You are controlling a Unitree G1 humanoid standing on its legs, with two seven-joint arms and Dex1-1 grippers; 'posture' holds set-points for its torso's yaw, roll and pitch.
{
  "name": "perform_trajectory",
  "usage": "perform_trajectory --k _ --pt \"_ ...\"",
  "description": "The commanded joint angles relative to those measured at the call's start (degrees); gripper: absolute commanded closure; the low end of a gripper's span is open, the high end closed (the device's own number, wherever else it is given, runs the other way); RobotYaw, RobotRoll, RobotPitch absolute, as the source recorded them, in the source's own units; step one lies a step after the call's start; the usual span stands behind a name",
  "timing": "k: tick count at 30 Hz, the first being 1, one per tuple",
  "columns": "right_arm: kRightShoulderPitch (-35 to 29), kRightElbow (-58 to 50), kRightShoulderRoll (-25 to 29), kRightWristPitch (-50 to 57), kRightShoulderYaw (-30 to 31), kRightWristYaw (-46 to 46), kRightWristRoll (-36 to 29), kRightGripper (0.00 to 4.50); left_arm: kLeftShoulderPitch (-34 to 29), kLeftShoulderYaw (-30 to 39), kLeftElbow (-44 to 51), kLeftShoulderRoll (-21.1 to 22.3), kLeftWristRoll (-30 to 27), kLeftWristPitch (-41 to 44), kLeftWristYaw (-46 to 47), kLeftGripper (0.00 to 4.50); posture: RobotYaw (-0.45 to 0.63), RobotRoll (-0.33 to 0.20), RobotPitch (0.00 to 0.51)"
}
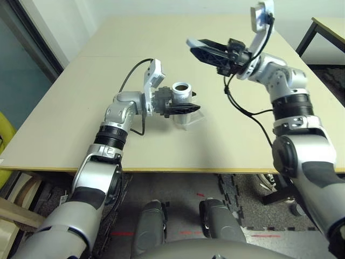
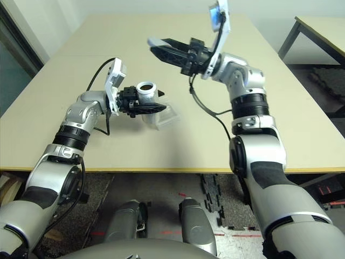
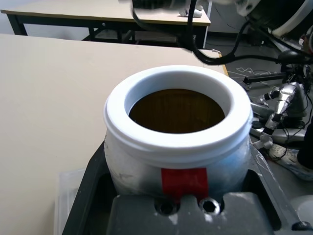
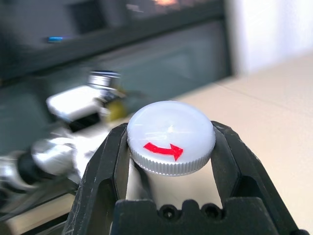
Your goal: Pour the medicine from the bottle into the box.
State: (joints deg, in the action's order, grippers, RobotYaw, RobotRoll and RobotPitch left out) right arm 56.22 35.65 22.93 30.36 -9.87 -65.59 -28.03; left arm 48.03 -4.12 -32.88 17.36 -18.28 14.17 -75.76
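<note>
A: Nearest the lens is the bottle [image 3: 178, 147], cap off, upright, white rim wide open, red mark on the side facing the wrist camera. The inside just reads dark brown, so I can't pick out single pellets of medicine.

B: Anything cut off?

A: The bottle's base is hidden between the black fingers [image 3: 95, 196] of the left gripper [image 1: 183, 106]. The box [image 1: 188, 120] is mostly hidden too, only a clear corner shows under and past the gripper on the table [image 1: 81, 108].

B: Left fingers?

A: Clamped on the bottle's body, one on each side. The bottle is held above the table, right over the near end of the box, mouth pointing up.

B: Right side?

A: The right gripper [image 4: 171, 147] is pinched on the cap, a round pale lid with a red arrow on top and a ribbed edge. Fingers press on opposite edges of it. In the head view the cap is hard to see, just a pale sliver at the fingertips.

B: Where's that arm?

A: Raised, further back and to the right of the bottle, well apart from it, fingers pointing left across the table.

B: Background?

A: Blurred in the right wrist view, but I can still make out the left arm and the table. A second table [image 1: 329, 27] is cut off at the far right edge.
</note>
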Motion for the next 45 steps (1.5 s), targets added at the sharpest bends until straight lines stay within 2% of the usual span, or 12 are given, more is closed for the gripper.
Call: perform_trajectory --k 1,6,13,29,35,41,45 --pt "-1.9 -1.6 2.3 -0.6 -2.0 7.5 1.9 1.92 -0.8 0.4 1.3 0.5 -0.4 0.3 0.5 1.83 -0.20 0.000 0.055" --pt "-5.7 1.9 5.7 -4.9 -2.6 20.9 8.2 1.92 -0.2 1.2 0.3 0.8 -0.2 -0.1 1.4 1.83 -0.22 0.000 0.057" --pt "-8.7 6.5 6.6 -5.5 -2.7 30.2 11.4 1.92 1.2 2.0 -1.8 1.1 0.3 -1.6 3.0 1.83 -0.23 0.000 0.051" --pt "-4.5 27.2 3.4 -16.5 -5.9 41.4 12.6 1.92 0.6 3.3 -2.2 2.7 0.6 -3.5 6.2 1.83 -0.18 0.000 0.032" --pt "-3.6 30.9 2.6 -18.1 -7.4 43.7 12.0 1.92 1.0 3.3 -2.7 3.0 1.0 -3.9 6.9 1.83 -0.18 0.000 0.033" --pt "-3.2 30.9 1.9 -19.3 -7.9 43.0 12.2 0.00 1.7 3.1 -4.0 3.6 1.5 -4.5 7.5 1.83 -0.19 0.000 0.035" --pt "-3.1 29.0 2.1 -19.2 -7.3 39.3 12.1 0.00 2.5 3.1 -5.5 4.0 2.2 -5.0 8.2 1.83 -0.19 0.000 0.037"
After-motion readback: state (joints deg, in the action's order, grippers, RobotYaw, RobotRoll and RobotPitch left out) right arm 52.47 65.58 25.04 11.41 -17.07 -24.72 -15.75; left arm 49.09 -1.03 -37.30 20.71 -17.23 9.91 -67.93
